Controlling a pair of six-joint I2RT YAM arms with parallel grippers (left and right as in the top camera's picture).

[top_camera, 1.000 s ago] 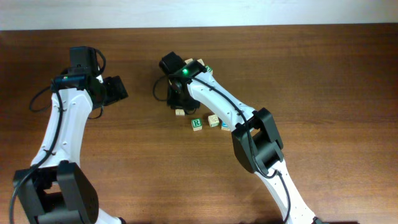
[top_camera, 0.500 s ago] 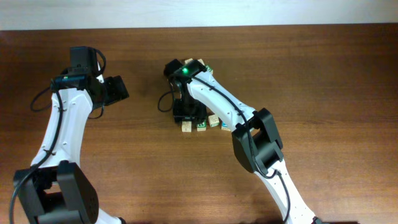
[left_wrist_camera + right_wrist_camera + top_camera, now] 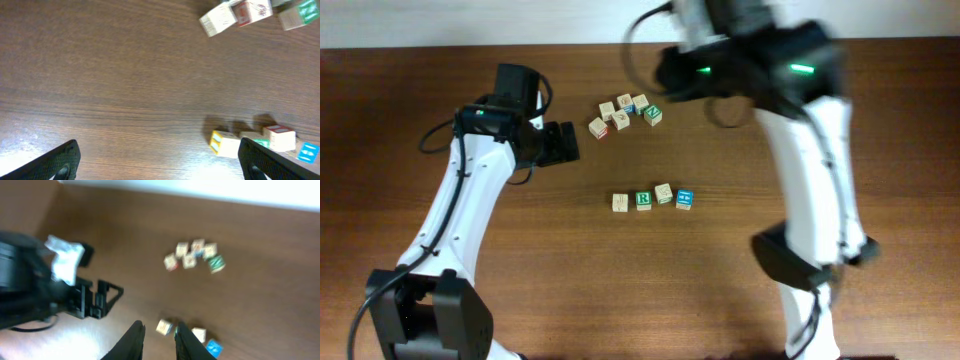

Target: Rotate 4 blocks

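The left gripper (image 3: 159, 164) stands wide with nothing between its black fingertips, which are cut off at the bottom corners of its wrist view. From overhead it hovers over bare table up and to the left of the small wooden cube with a green "R" face (image 3: 643, 200). The right gripper (image 3: 157, 341) shows only as two smeared dark fingers with a narrow, empty gap, high above that cube, and its arm (image 3: 800, 150) is a blur overhead. The "R" cube sits second in a row of four: a plain pale wood cube (image 3: 620, 202) just beside it on the left, a second pale cube (image 3: 664, 193) just to its right and set slightly farther back, then a bright blue-faced cube (image 3: 684, 198). In the left wrist view the "R" cube is mostly hidden behind one of the gripper's fingertips. A loose cluster of other wooden cubes (image 3: 623, 113) lies well beyond it on the dark brown wooden table (image 3: 880, 200), most markings too small to read.
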